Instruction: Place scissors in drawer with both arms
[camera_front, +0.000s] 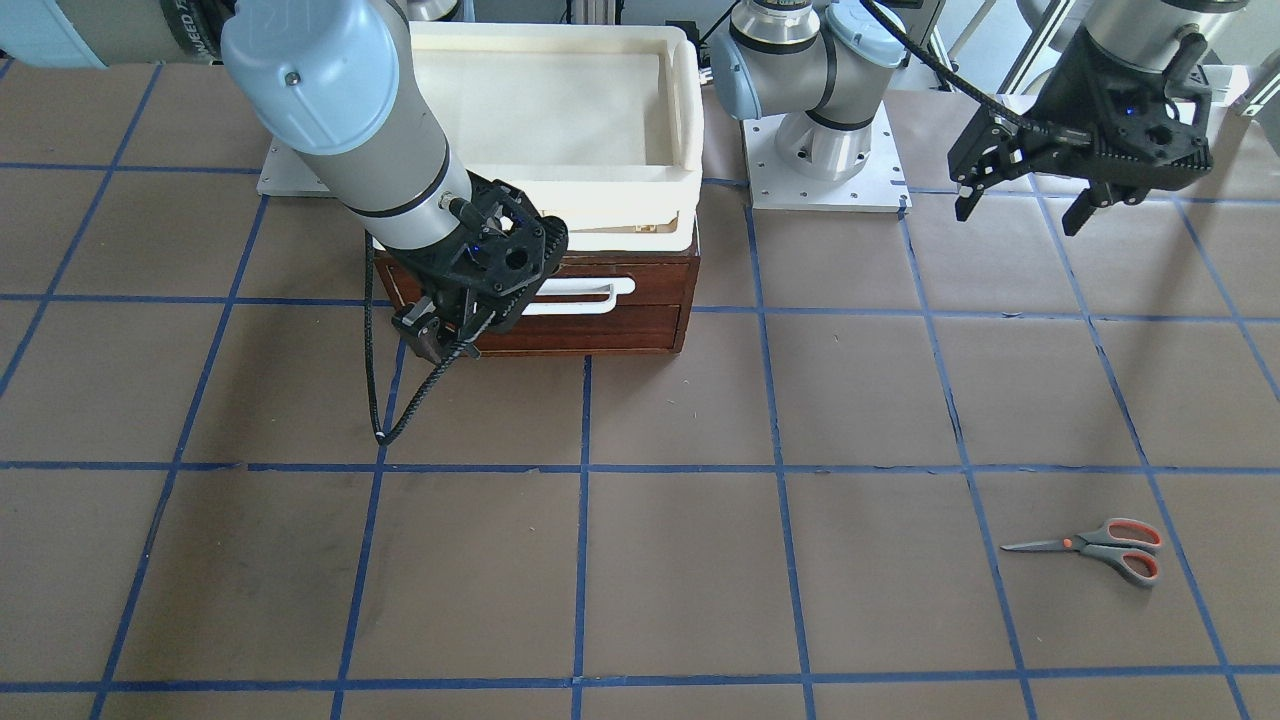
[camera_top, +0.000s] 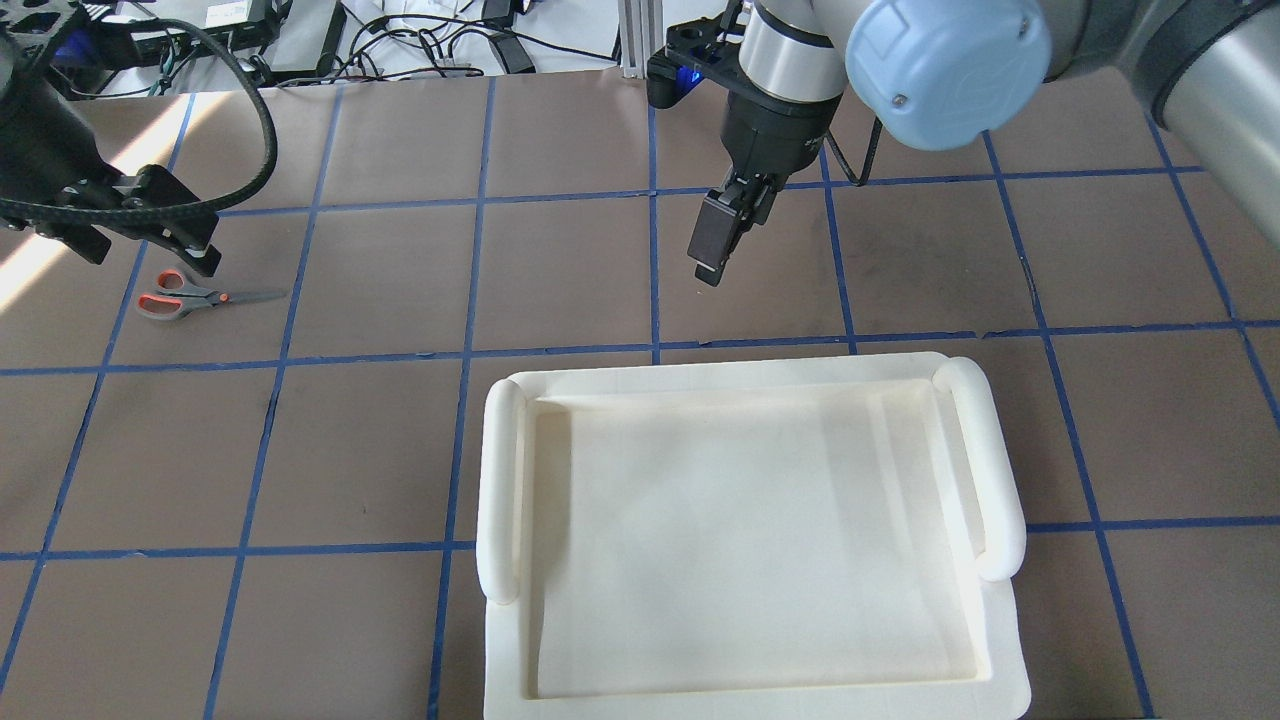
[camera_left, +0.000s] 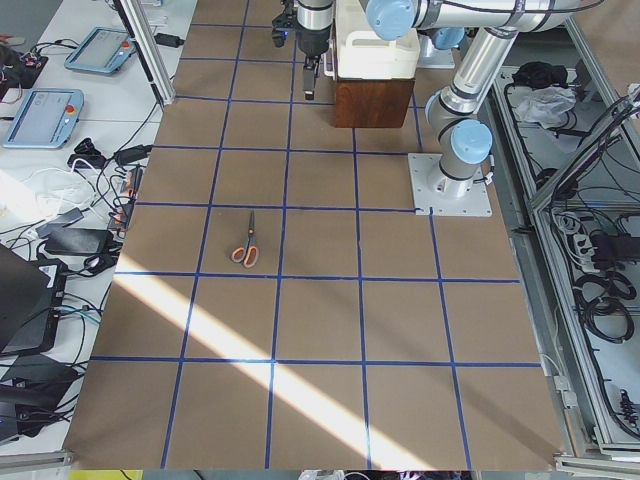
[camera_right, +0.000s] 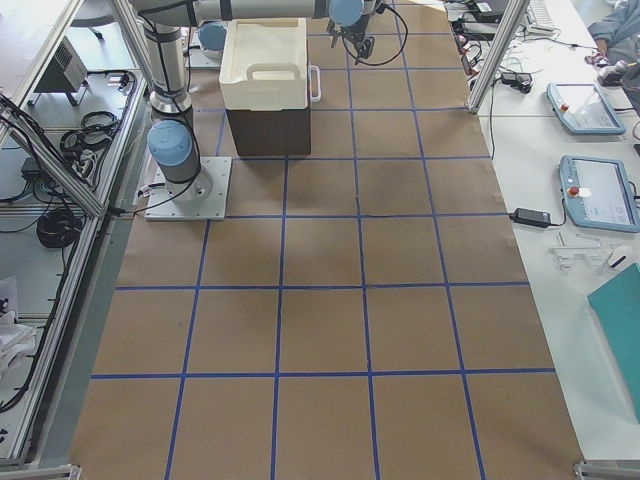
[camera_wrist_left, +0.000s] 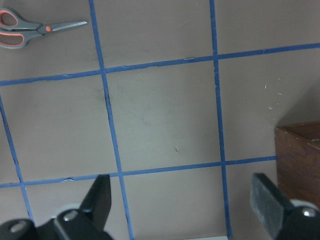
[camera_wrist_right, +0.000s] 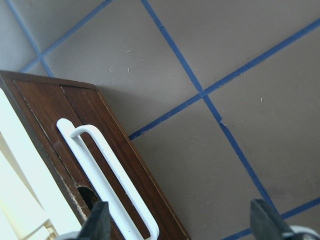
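Two grippers are in play and neither holds anything. The left gripper (camera_front: 1020, 220) hangs above the table (camera_front: 700, 560) with its jaws spread wide. The right gripper (camera_front: 445, 340) sits just in front of the drawer (camera_front: 640, 322), jaws likewise spread, as its wrist view shows. The drawer looks fully shut under the cream-white tray (camera_front: 690, 150), so we judge the step in hand to be opening it.

To do that well, we would square the right fingers to the white bar handle (camera_front: 585, 292), one finger behind the bar and one in front. We would close firmly near its middle, then pull straight along the drawer's run, toward six o'clock in the front-facing view. A skewed pull could drag the whole wooden box, since we see nothing holding it down.

The scissors (camera_front: 1095, 545) lie flat on the table, well apart from the drawer. In that same view they are at about four o'clock of the drawer and roughly six o'clock of the left gripper. They are a small pair with silver blades closed together, the tip pointing to nine o'clock. The grey handles, their loops lined orange-red, point to three. Lying so thin and flat, they probably leave little to get under, so we would pinch across the thicker handle end near the pivot.
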